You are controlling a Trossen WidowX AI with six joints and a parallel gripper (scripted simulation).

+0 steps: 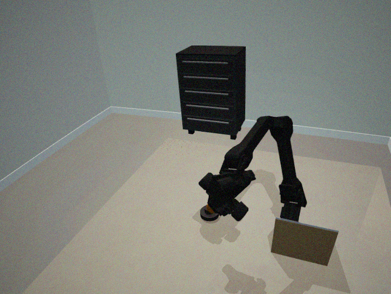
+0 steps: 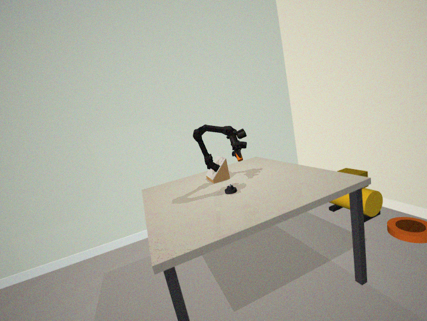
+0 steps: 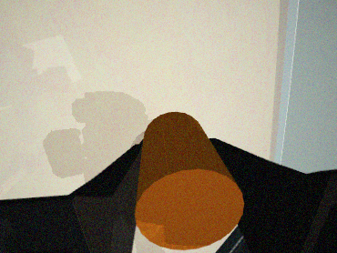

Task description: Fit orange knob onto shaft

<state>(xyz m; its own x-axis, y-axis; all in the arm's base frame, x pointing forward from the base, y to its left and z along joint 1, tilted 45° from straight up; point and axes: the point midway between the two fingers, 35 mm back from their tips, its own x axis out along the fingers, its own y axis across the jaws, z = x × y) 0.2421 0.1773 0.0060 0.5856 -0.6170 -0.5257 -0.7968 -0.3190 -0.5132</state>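
1. From where I stand, the tapered orange knob with a round end (image 1: pixel 209 208) (image 2: pixel 238 157) (image 3: pixel 188 209) is up in the air, in the black parallel-jaw gripper (image 1: pixel 213 209) (image 2: pixel 238 155) (image 3: pixel 175 147). The jaws are closed against its sides, kept partway apart by its width.
2. I'd guess it is light and stiff, like hard plastic: little risk of crushing, but smooth enough to twist or slip if the rim catches.
3. The sides are the place to hold it, a finger on each flank, leaving the holed underside free. Its taper could let it creep under a hard push, so a firm, level squeeze seems wise.
4. The wrist view shows a broad, plain oval face and a narrowing body, with a brighter patch of light low on the face. I can't make out the hole or its flat.
5. The round, dark, stepped pedestal (image 1: pixel 206 217) (image 2: pixel 230 190) looks hard and matt; a small pale shaft (image 2: pixel 230 185) pokes up from it, bare of the knob. Its flat side is too small to read.
6. Beneath is a pale, faintly speckled tabletop (image 1: pixel 142 253) (image 2: pixel 203 220) (image 3: pixel 205 55). The arm's foot meets a wedge-shaped mount with a tan side (image 1: pixel 303 241) (image 2: pixel 222 175), perhaps wood.
7. Turning the knob to match the flats, then pressing straight down, remains to be done.
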